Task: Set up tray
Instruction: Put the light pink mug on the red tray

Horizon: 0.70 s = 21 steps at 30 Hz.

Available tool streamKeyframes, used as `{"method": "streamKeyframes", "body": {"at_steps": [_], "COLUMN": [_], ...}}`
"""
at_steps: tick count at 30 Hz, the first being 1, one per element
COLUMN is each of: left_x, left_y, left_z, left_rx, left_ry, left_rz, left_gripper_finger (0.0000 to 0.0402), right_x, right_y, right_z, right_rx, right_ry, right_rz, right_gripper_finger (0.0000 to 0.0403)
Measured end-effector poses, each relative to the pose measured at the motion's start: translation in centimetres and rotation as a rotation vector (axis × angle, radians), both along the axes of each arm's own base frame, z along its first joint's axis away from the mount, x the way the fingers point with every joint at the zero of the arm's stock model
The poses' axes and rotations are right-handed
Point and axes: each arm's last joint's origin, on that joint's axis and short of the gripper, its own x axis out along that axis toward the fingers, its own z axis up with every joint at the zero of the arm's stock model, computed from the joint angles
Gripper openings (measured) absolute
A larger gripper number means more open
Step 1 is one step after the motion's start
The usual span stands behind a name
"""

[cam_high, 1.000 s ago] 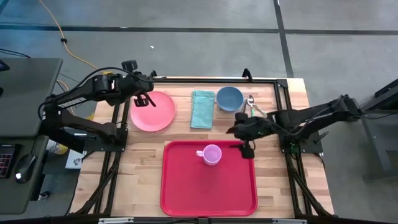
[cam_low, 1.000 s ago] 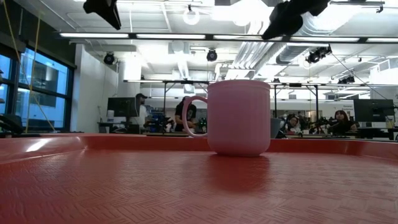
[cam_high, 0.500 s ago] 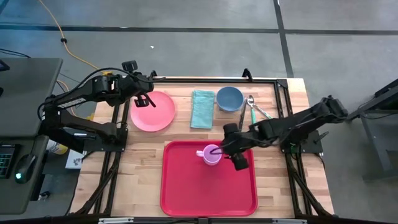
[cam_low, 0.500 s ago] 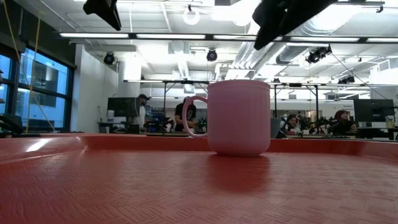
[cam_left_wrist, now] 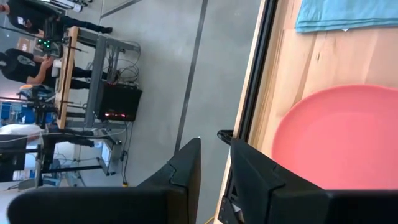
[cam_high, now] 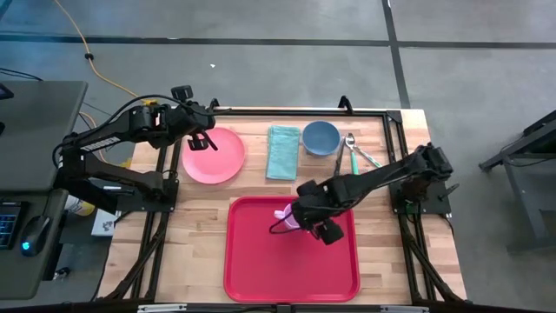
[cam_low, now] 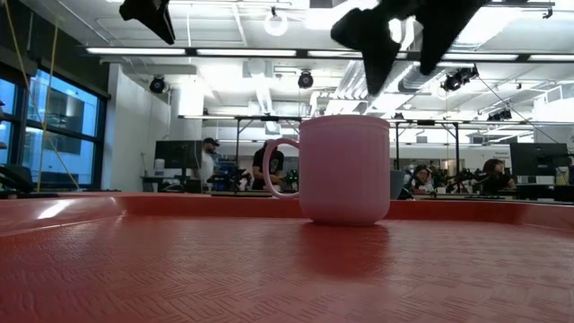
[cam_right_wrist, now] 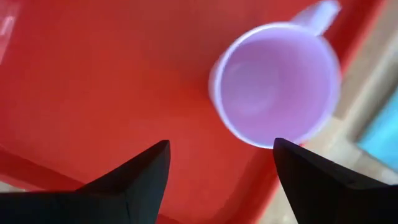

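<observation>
Right gripper [cam_high: 306,228] over the pink mug [cam_high: 289,217], fingers spread wide and holding nothing.
From above, the tray [cam_high: 261,269] lies on the tabletop [cam_high: 200,217] at its near middle, the mug standing at the tray's far edge; left gripper [cam_high: 201,137] waits over the pink plate [cam_high: 213,156], fingers narrowly parted, nothing between them. Level across the tray [cam_low: 134,269], the mug [cam_low: 341,170] stands upright, right gripper [cam_low: 408,49] just above its rim. Right wrist now: mug [cam_right_wrist: 273,84] sits off-centre, nearer one finger [cam_right_wrist: 323,180]. Best, I'd say, to centre first, then descend straight, straddling the wall, clear of the handle [cam_right_wrist: 317,12].
</observation>
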Motion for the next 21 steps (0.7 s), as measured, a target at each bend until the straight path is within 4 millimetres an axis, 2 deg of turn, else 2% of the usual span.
{"method": "streamKeyframes", "body": {"at_steps": [5, 16, 21], "left_x": [0.0, 0.0, 0.0], "left_y": [0.0, 0.0, 0.0], "left_z": [0.0, 0.0, 0.0], "left_rx": [0.0, 0.0, 0.0], "left_ry": [0.0, 0.004, 0.005], "left_rz": [0.0, 0.0, 0.001], "left_gripper_finger": [0.0117, 0.0117, 0.0117], "right_x": [0.4, 1.6, 2.3], "right_y": [0.2, 0.5, 0.8], "right_z": [-0.9, -0.9, -2.3], "right_rx": [-0.013, -0.001, 0.021], "right_ry": [0.016, -0.091, -0.065], "right_rz": [0.0, 0.037, 0.053], "right_gripper_finger": [0.0266, 0.0266, 0.0266]}}
